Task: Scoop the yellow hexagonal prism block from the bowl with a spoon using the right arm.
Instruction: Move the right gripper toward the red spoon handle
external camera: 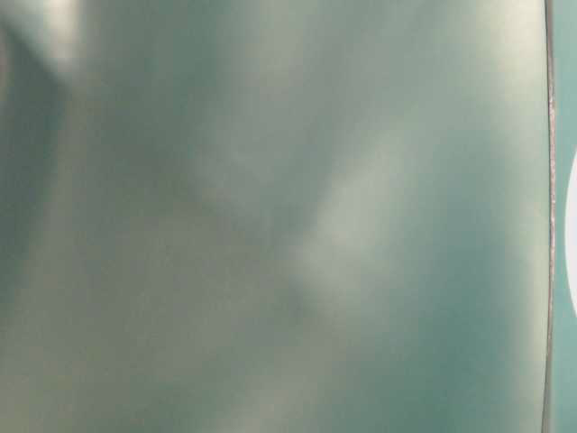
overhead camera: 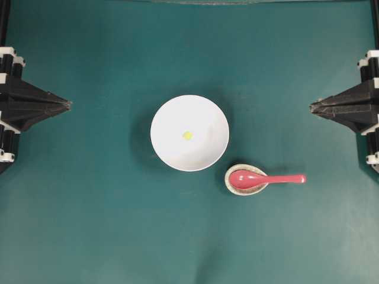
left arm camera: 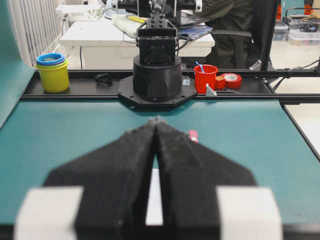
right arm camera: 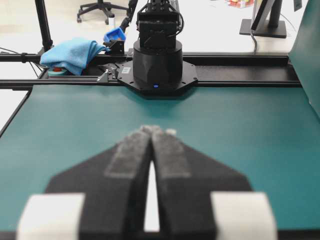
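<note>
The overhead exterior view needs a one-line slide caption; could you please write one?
Yellow block in the white bowl, red spoon on its rest, both arms parked.

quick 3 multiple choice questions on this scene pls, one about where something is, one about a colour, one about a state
1. Where does the spoon's scoop lie?
A. in the white bowl
B. on the speckled spoon rest
C. in the right gripper

2. What colour is the block in the bowl?
A. pale yellow
B. blue
C. red

3. How does the right gripper stand?
A. open over the bowl
B. shut on the spoon
C. shut, holding nothing

Answers:
1 B: the scoop sits on the speckled spoon rest, beside the bowl.
2 A: the yellow block lies near the bowl's middle.
3 C: the right gripper has its fingers pressed together at the table's edge, far from the spoon.
</note>
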